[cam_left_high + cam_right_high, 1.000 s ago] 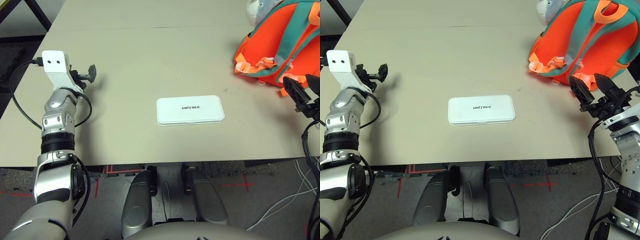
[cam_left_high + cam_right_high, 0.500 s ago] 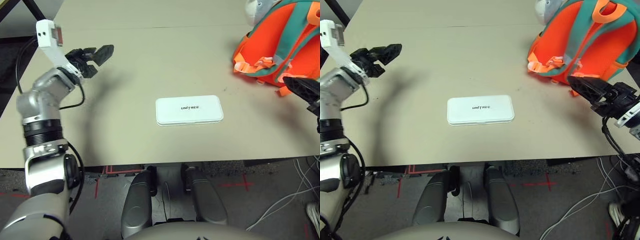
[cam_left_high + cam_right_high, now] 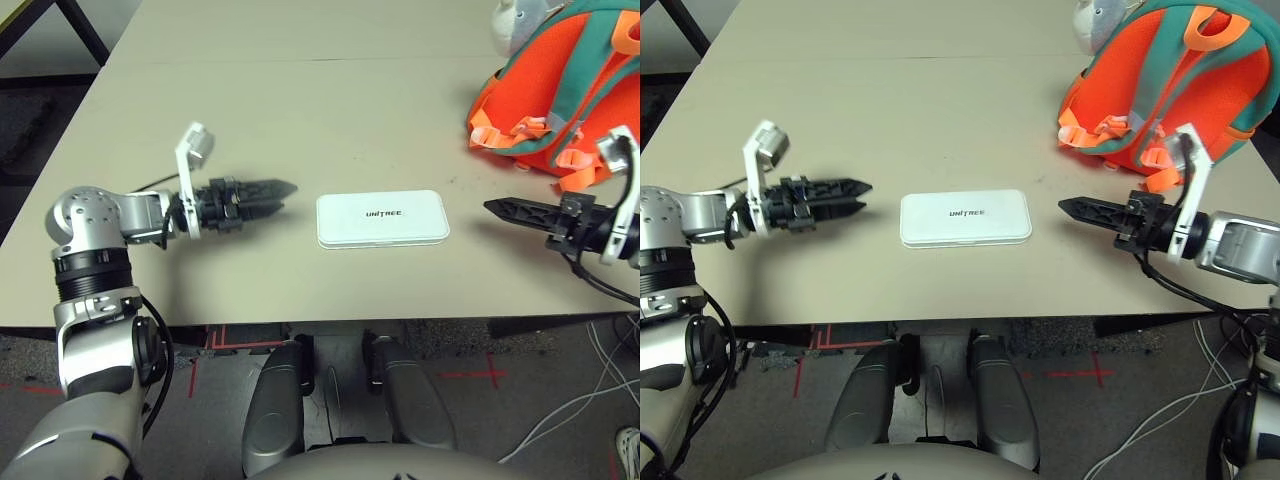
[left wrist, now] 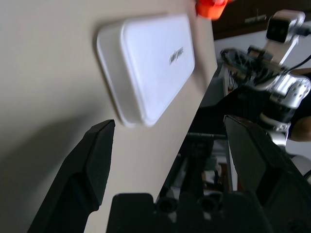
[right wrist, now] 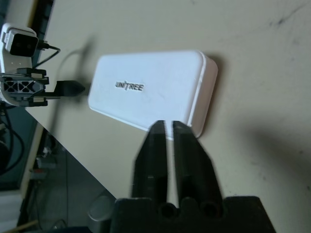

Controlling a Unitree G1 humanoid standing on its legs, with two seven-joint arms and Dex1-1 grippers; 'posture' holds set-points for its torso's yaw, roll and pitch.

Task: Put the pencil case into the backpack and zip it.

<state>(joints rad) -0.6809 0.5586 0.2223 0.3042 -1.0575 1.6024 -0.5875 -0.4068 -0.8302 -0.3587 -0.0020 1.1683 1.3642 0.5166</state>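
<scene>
The white pencil case (image 3: 382, 218) with black UNITREE lettering lies flat in the middle of the table. My left gripper (image 3: 272, 194) points at its left end from a short gap away, low over the table. In the left wrist view its fingers (image 4: 92, 160) stand wide open with the pencil case (image 4: 150, 63) ahead of them and nothing between. My right gripper (image 3: 1065, 207) points at the case's right end, shut on nothing, its tips (image 5: 167, 124) close to the edge of the case (image 5: 146, 90). The orange and teal backpack (image 3: 560, 90) lies at the far right.
A grey plush toy (image 3: 515, 15) sits at the backpack's top. Orange buckles and straps (image 3: 575, 170) lie just behind my right arm. The table's front edge (image 3: 350, 325) runs close below the case. White cables (image 3: 580, 410) trail on the floor at the right.
Both arms have swung down and inward, and now lie low, pointing at the case from either side. The right gripper has gone from open to shut. The case has not moved.
</scene>
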